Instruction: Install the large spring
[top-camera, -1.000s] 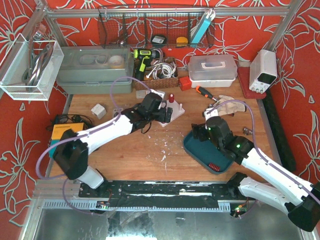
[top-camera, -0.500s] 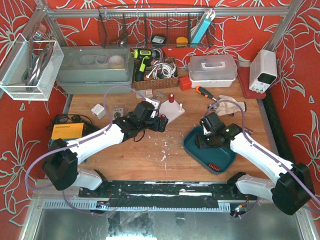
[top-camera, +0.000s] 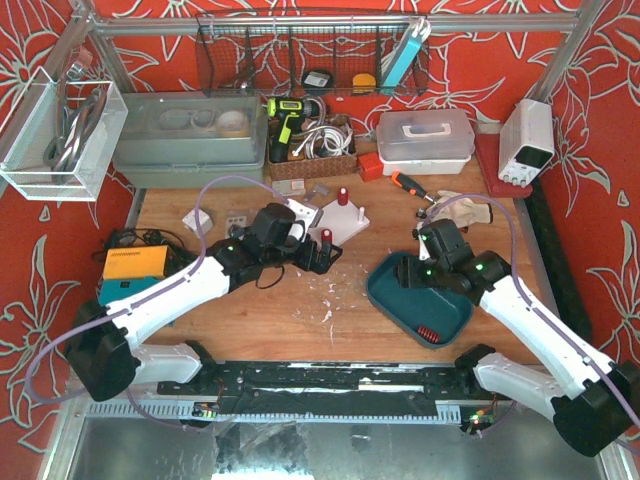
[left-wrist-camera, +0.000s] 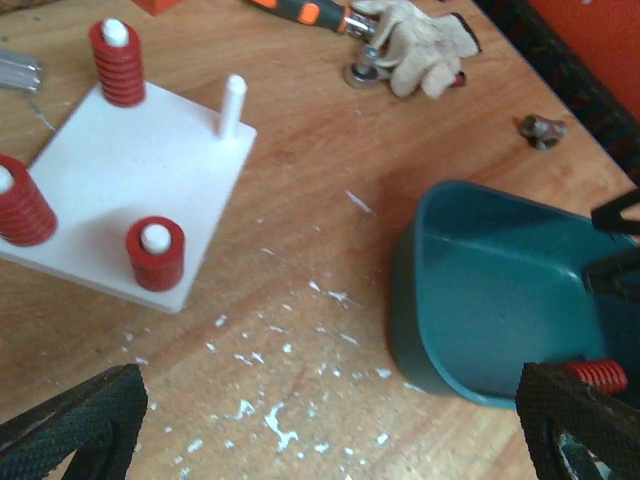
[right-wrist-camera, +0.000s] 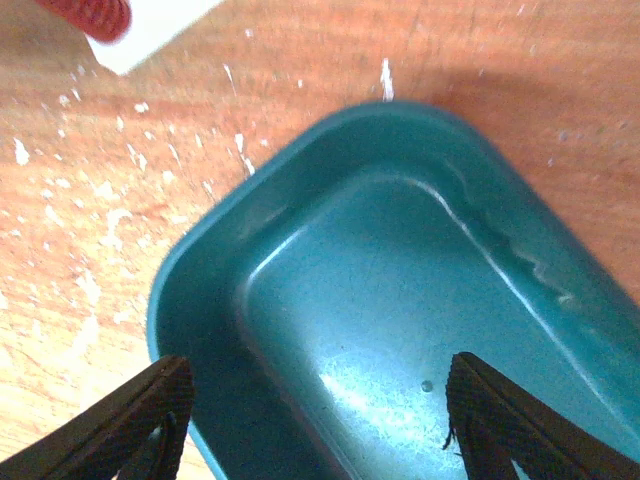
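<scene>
White base plate (left-wrist-camera: 130, 170): square, flat on the wood table, 4 upright white pegs at its corners. 3 pegs carry red coil springs, white peg tips showing on top: tall narrow spring (left-wrist-camera: 117, 65) at the far corner, wide spring (left-wrist-camera: 20, 208) at the left corner and partly cut by the frame edge, short spring (left-wrist-camera: 155, 255) at the near corner. Bare peg (left-wrist-camera: 232, 105) at the right corner, nothing on it. Teal tray (left-wrist-camera: 480, 290): rounded rectangle, right of the plate, apart from it. 1 loose red spring (top-camera: 428, 333) lies on its side in the tray's near end.
</scene>
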